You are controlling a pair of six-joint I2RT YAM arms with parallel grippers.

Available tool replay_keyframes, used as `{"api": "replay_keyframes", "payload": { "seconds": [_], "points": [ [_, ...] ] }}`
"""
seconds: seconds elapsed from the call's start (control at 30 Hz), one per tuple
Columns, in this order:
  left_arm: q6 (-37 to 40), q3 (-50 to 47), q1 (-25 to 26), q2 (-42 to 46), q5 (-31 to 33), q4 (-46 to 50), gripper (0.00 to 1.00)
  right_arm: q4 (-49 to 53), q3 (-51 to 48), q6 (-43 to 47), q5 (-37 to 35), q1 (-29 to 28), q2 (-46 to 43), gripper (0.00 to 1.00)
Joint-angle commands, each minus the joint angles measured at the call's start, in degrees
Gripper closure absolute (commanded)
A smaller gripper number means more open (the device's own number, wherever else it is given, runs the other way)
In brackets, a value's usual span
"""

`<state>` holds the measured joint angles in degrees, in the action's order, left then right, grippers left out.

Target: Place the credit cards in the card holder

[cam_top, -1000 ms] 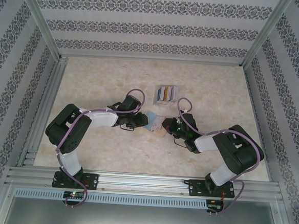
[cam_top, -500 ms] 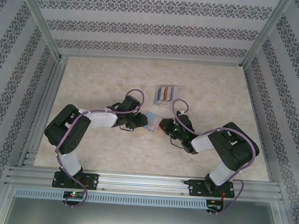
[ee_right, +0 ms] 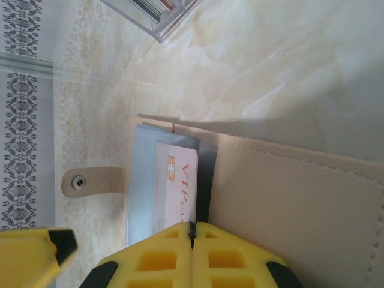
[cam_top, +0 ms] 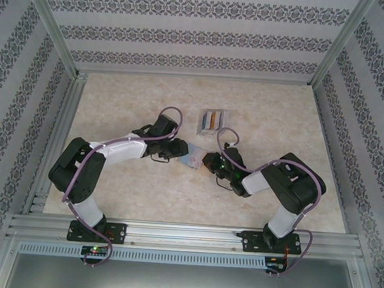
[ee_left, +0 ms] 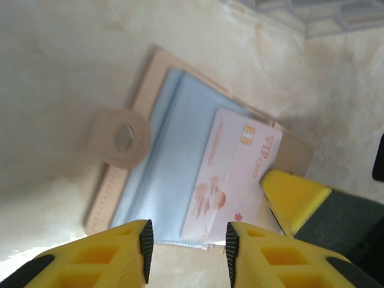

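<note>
ok, 1 holder (ee_left: 150, 162) lies open on the table (cam_top: 115, 112), blue inside up, snap tab (ee_left: 120, 137) out sideways. 1 vip card (ee_left: 231, 180) on its sleeve. l gripper (ee_left: 189, 252) spread at holder's near edge. r gripper (ee_right: 192, 240) pressed together at card's edge; can't tell what it pinches. 1 clear tray (ee_right: 157, 33) nearby w/ more cards (cam_top: 211, 120), count unclear.

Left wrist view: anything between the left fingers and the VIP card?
Nothing visible. The open left gripper frames the near end of the VIP card, which lies on the blue inside of the open card holder. The right gripper, shut, sits at the card's edge.
</note>
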<state>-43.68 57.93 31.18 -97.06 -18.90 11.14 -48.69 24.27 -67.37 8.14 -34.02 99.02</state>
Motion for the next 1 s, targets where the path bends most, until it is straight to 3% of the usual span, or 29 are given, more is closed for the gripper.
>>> {"api": "replay_keyframes", "payload": {
  "seconds": [0.0, 0.2, 0.53, 0.73, 0.97],
  "points": [
    [4.49, 2.78, -1.58, 0.08, 3.54, 7.11, 0.58, -0.13, 0.14, 0.67, -1.33, -0.60, 0.91, 1.00],
    [8.44, 7.12, -2.03, -3.35, 8.09, 11.03, 0.56, -0.27, 0.08, 0.84, -1.11, -0.69, 1.08, 1.00],
    [11.12, 13.02, -2.09, -9.74, 6.94, 13.06, 0.57, -0.25, -0.29, 1.10, -1.02, -0.62, 1.00, 1.00],
    [10.30, 11.32, -2.09, -10.30, 3.00, 10.19, 0.95, -0.52, 1.36, 1.02, -1.00, -1.04, 1.93, 1.00],
    [8.13, 4.77, -2.04, -7.10, 2.77, 6.61, 1.00, 0.56, 3.91, 0.89, -2.97, -3.21, 3.43, 1.00]
  ]
}}
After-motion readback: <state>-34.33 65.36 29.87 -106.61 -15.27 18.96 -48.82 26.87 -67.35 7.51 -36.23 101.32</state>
